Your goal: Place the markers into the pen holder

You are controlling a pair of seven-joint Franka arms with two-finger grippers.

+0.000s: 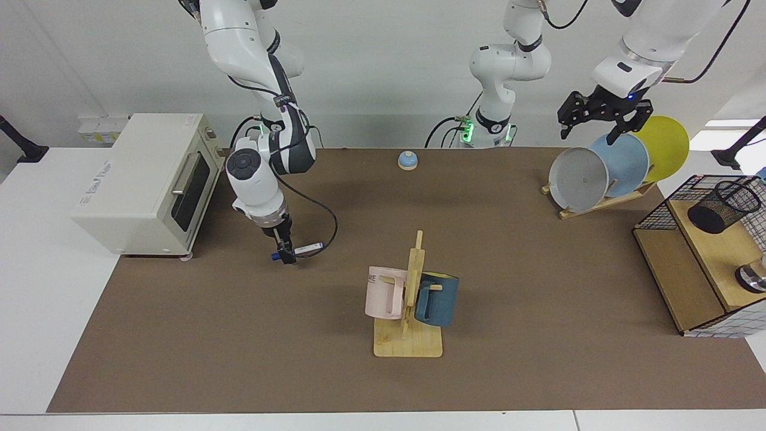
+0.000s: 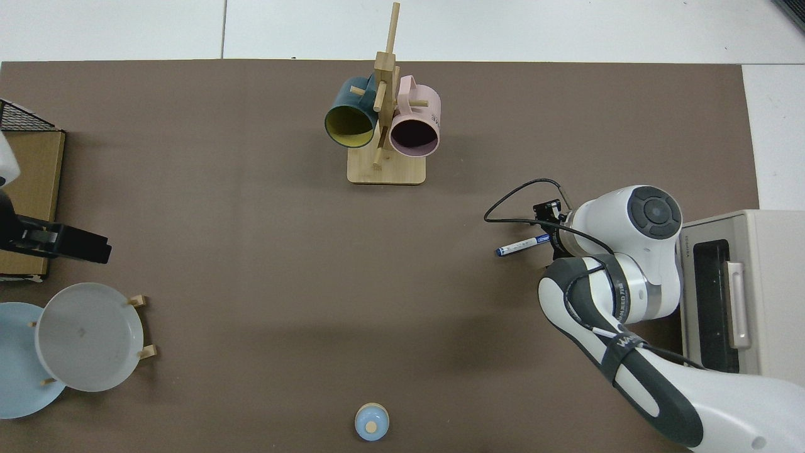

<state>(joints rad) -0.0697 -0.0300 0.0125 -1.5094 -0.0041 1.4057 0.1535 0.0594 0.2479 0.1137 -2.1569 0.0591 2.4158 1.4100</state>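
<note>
A plain white wall (image 1: 383,72) closes the room behind the table (image 1: 36,299), lit evenly with soft shadows. The table is white, and a large brown mat (image 1: 538,359) covers most of its top, leaving white margins at the sides and the near edge. A seam (image 2: 224,28) divides the white surface beyond the mat in the top view. A white socket strip (image 1: 99,126) sits low on the wall at one side, and a bright window-like patch (image 1: 733,123) shows at the other.

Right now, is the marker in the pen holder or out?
Out. The marker lies on the table at the right gripper; the pen holder sits far across.
</note>
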